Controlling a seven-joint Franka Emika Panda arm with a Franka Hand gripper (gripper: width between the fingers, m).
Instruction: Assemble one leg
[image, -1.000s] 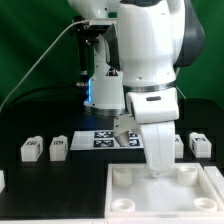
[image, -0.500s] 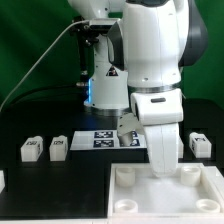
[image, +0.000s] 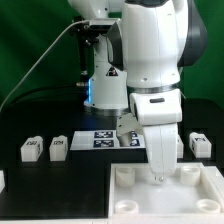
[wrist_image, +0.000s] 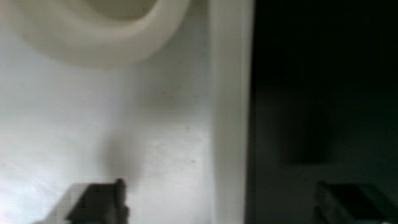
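Observation:
The large white tabletop (image: 190, 200) lies at the front on the exterior view's right. My gripper (image: 159, 177) points straight down at its far edge. In the wrist view the gripper (wrist_image: 222, 205) is open and holds nothing. One fingertip (wrist_image: 98, 203) is over the white tabletop (wrist_image: 107, 120) and the other is over the black table beyond its edge. A round corner hole (wrist_image: 111, 12) shows ahead. Two small white tagged legs (image: 32, 150) (image: 59, 147) stand on the exterior view's left, and another leg (image: 200, 143) stands on its right. All are apart from the gripper.
The marker board (image: 104, 138) lies flat behind the gripper, at the foot of the arm's base. A fourth small white piece (image: 179, 145) is partly hidden behind the gripper. A white part (image: 2, 180) sticks in at the left edge.
The gripper has stayed in place at the tabletop's far edge. The legs have not moved.

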